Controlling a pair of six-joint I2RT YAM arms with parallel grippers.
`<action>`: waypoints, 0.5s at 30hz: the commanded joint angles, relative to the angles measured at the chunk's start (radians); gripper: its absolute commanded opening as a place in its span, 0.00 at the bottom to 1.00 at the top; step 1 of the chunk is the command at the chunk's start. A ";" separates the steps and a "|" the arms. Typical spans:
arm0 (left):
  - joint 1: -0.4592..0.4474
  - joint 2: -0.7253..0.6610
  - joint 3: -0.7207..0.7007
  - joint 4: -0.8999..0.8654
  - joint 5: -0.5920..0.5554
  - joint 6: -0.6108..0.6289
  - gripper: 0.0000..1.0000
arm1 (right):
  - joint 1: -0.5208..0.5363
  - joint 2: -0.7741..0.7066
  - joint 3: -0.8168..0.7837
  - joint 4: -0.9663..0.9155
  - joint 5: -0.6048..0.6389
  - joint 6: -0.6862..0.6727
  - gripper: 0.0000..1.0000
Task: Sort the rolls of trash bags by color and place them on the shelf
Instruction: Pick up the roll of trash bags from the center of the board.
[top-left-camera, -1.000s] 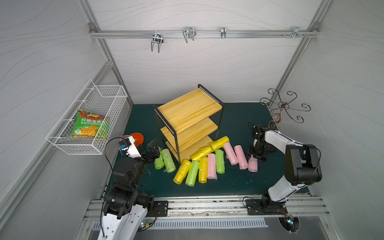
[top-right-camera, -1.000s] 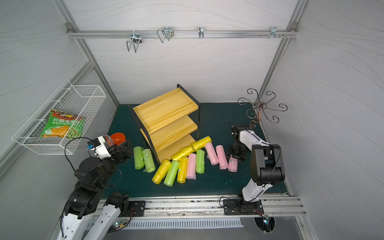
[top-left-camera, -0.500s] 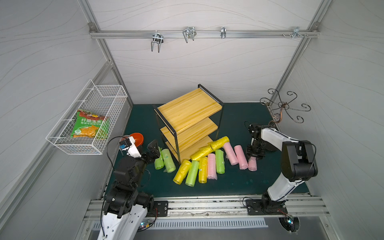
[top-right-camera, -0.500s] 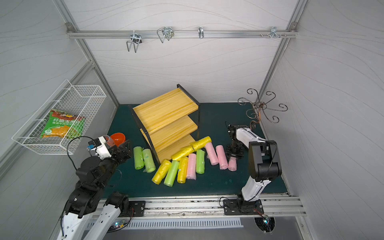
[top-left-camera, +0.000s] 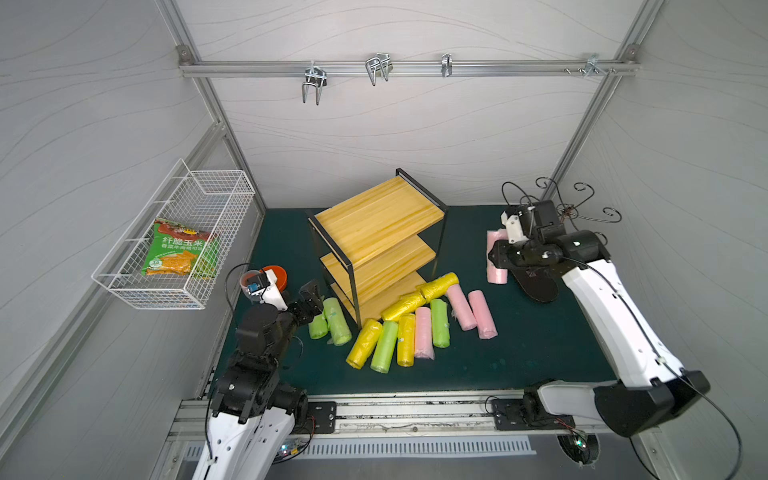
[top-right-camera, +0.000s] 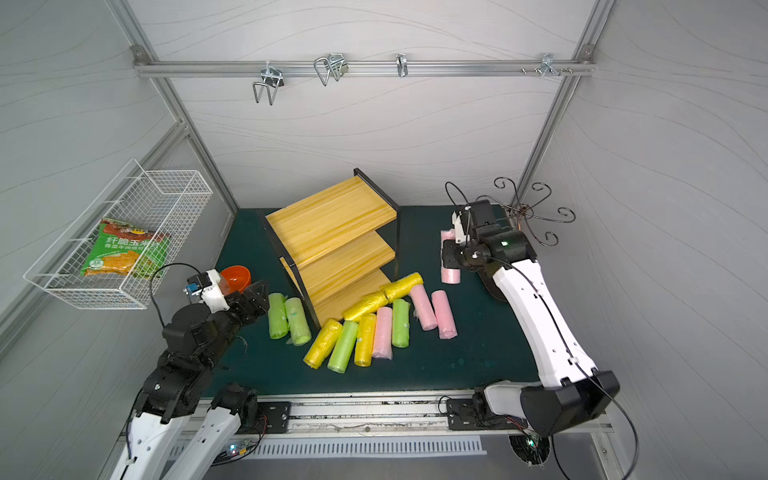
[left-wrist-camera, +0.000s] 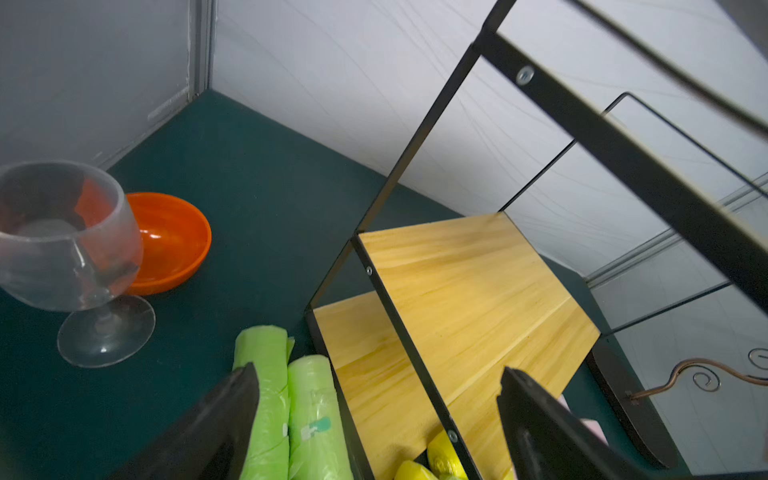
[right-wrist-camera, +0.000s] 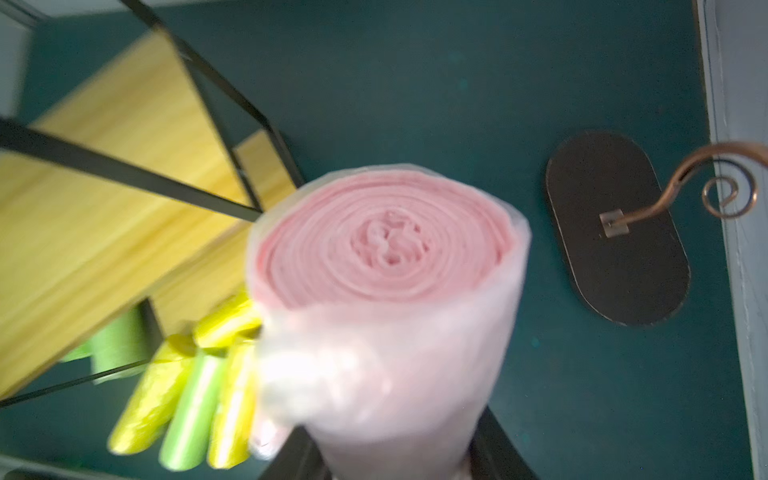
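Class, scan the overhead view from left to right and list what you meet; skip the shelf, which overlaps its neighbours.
wire basket → orange bowl → pair of lime green rolls → mixed row of rolls → pink roll in the right gripper → scrolled hook stand

Soft even light; right-wrist motion blur

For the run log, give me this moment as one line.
right tool: shut on pink roll | left tool: open, near two green rolls beside shelf
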 joint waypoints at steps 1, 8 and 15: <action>-0.002 0.019 0.067 -0.026 0.036 -0.029 0.94 | 0.032 -0.029 0.087 -0.001 -0.176 -0.042 0.00; -0.002 0.071 0.173 -0.098 0.077 -0.041 0.93 | 0.123 0.043 0.326 0.077 -0.387 -0.103 0.00; -0.003 0.182 0.355 -0.216 0.086 -0.022 0.91 | 0.128 0.218 0.526 0.221 -0.669 -0.058 0.00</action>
